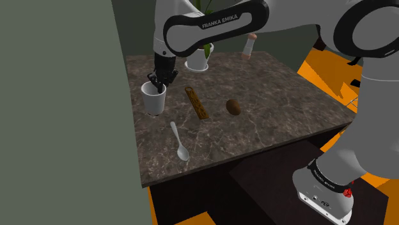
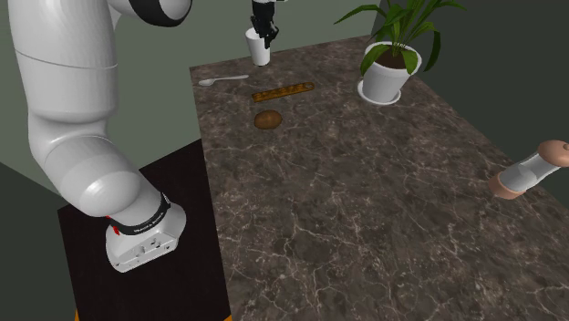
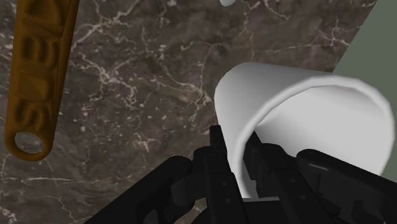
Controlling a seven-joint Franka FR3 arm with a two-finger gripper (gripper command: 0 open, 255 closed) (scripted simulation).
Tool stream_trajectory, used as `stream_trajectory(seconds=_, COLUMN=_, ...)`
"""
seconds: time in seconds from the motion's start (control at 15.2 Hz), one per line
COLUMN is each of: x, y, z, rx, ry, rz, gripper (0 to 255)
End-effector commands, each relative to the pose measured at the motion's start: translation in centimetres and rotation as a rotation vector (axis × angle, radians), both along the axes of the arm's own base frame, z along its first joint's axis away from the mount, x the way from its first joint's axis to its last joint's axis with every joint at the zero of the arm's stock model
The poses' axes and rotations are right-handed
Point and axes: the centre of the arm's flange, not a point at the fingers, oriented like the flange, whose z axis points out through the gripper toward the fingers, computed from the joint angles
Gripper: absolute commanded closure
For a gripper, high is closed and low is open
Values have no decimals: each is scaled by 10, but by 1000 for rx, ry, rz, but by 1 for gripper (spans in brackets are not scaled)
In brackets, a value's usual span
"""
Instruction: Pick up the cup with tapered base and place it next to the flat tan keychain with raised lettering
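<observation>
A white cup with a tapered base is at the marble table's edge by the grey-green wall, at the shoulder view's left. My black gripper comes down on it from above, shut on the cup's rim. In the wrist view one finger lies outside the cup wall and the other inside it. The flat tan keychain with raised lettering lies a short way to the cup's right, also visible by the gripper as keychain. In the second exterior view the cup and gripper are at the far end, beyond the keychain.
A brown oval object lies right of the keychain. A white spoon lies near the front edge. A potted plant and an upright grinder stand farther along the table. The wall borders the cup's side.
</observation>
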Motion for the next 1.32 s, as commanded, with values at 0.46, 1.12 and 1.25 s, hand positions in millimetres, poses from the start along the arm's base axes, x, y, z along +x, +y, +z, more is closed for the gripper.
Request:
stream_trajectory(seconds=0.46, x=0, y=0, z=0, rx=0, ry=-1, rz=0, gripper=0)
stream_trajectory(seconds=1.12, x=-3, y=-5, z=50, rx=0, ry=-1, rz=0, gripper=0)
stream_trajectory(seconds=1.25, x=-3, y=-5, z=50, rx=0, ry=-1, rz=0, gripper=0)
